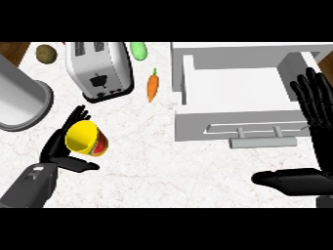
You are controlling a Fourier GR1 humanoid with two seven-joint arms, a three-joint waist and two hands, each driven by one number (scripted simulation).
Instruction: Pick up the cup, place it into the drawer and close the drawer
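Note:
A yellow cup with a red patterned side stands between the open fingers and thumb of my left hand, low at the left of the counter. The fingers stretch nearly straight behind it and the thumb reaches in front of it. The white drawer stands pulled open at the upper right, its inside bare and its grey handle facing me. My right hand is open beside the drawer's right front corner, fingers straight and pointing away, thumb stretched out to the left below the handle.
A silver toaster stands at the upper left of the marble counter. A carrot lies between toaster and drawer, a green vegetable above it, a potato farther left. A large grey cylinder lies at the left edge.

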